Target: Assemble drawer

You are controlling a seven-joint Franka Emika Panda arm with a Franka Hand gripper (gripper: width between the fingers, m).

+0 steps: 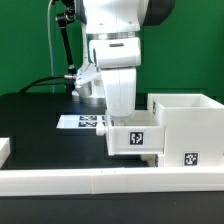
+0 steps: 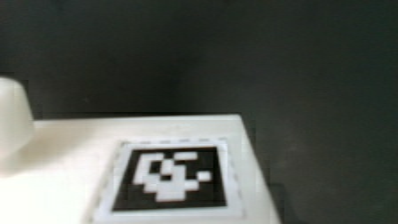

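Note:
The drawer's large hollow white shell stands at the exterior view's right, open side up, with a tag on its front. A small white tray with a tag on its near face hangs just left of the shell, its bottom above the table. My gripper reaches down into the tray and holds its wall; the fingertips are hidden behind it. In the wrist view the tray's tagged white face fills the foreground, with a rounded white part at one side. The second tray is partly in view below the held one in the exterior view.
The marker board lies flat on the black table behind the tray. A long low white border rail runs along the front. A small white piece sits at the exterior view's left edge. Black cables run behind the arm.

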